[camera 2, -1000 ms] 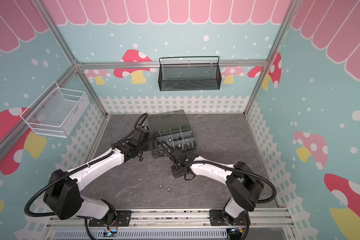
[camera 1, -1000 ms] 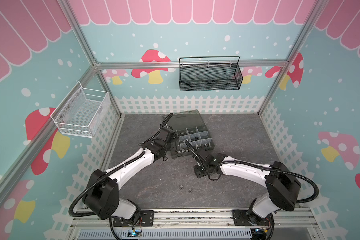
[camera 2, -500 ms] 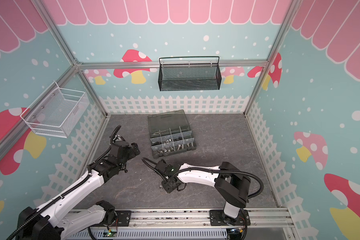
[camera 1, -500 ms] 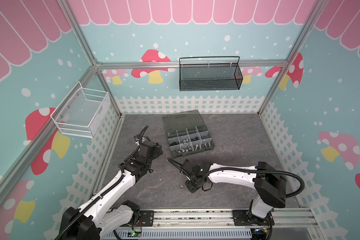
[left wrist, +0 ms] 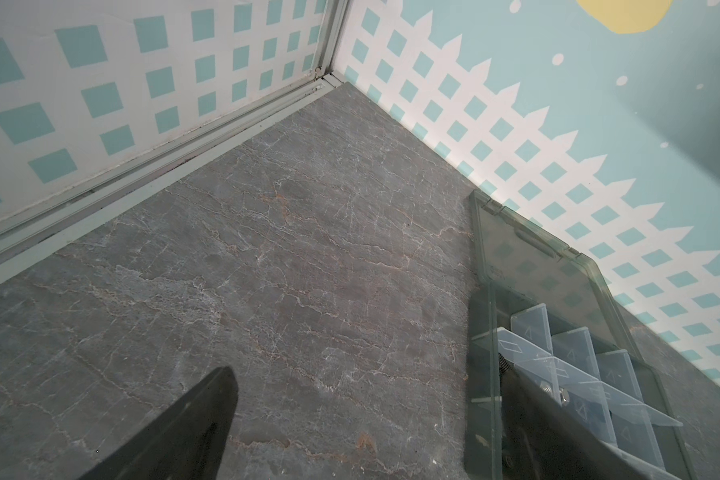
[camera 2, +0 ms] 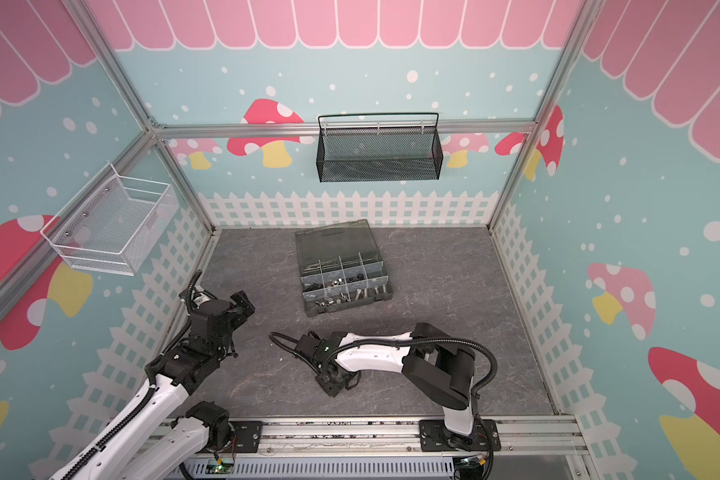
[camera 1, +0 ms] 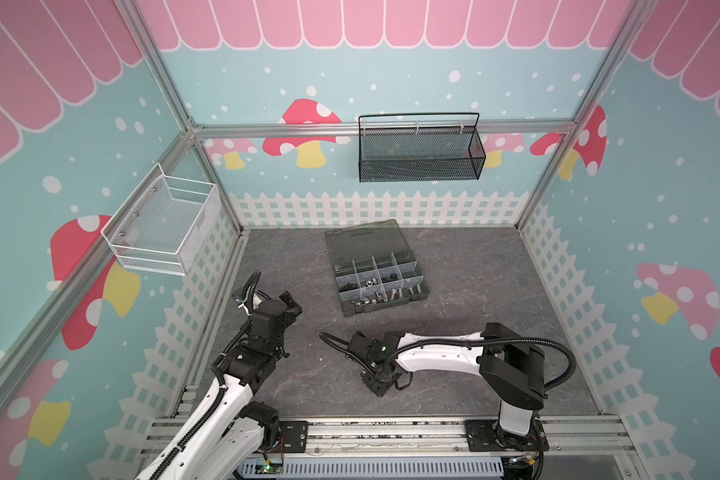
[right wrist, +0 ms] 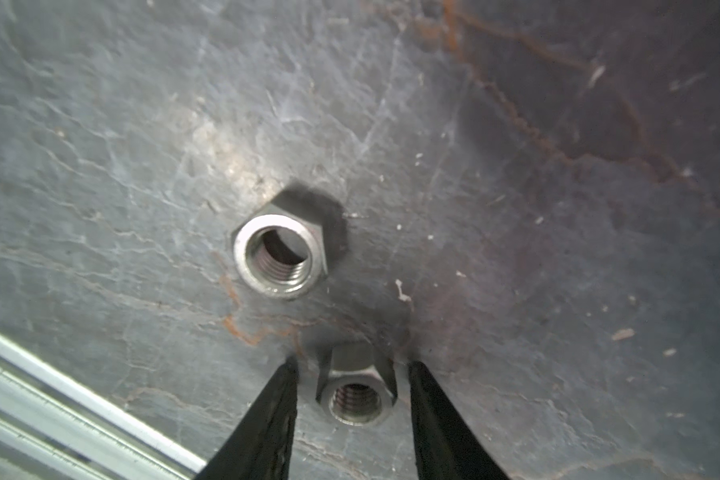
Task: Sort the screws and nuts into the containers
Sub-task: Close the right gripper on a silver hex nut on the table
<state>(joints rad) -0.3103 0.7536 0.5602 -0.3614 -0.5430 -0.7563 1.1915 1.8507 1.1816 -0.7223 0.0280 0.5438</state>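
Right wrist view: right jaws, pointed down, straddle silver nut (right wrist: 356,399).

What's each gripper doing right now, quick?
Left gripper: open, empty.
Right gripper: open around a silver hex nut, not yet gripping it.

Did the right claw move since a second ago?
Yes. In both top views the right gripper has left the organiser box and come towards the front rail; its open jaws now straddle a silver nut.
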